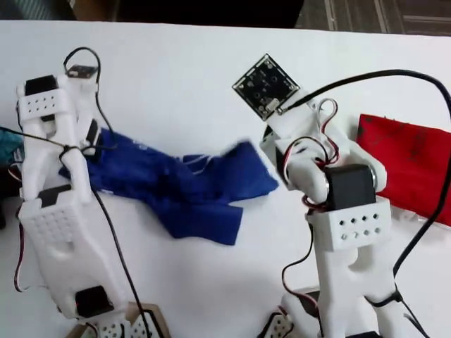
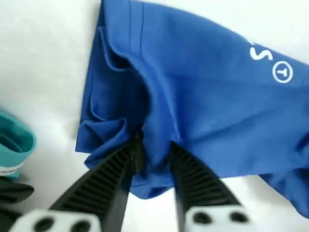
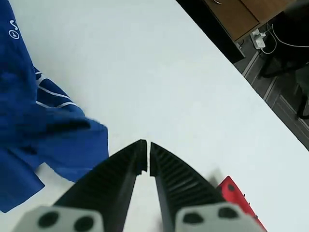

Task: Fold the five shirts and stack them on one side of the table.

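Observation:
A crumpled blue shirt (image 1: 180, 186) lies across the middle of the white table (image 1: 176, 63). My left gripper (image 2: 154, 147) is shut on a bunched fold at that shirt's (image 2: 203, 101) left end, with cloth pinched between the black fingers (image 2: 113, 176). In the high view the left arm (image 1: 56, 211) stands over that end. My right gripper (image 3: 147, 150) is shut with nothing in it, hovering above bare table just right of the blue shirt (image 3: 43, 140). A folded red shirt (image 1: 412, 165) lies flat at the right side, beside the right arm (image 1: 338, 204).
A teal garment (image 2: 14, 145) lies at the table's left edge, close to the left gripper. The far table edge (image 3: 212, 43) drops to a floor with cables and furniture. Open table surface stretches behind the blue shirt.

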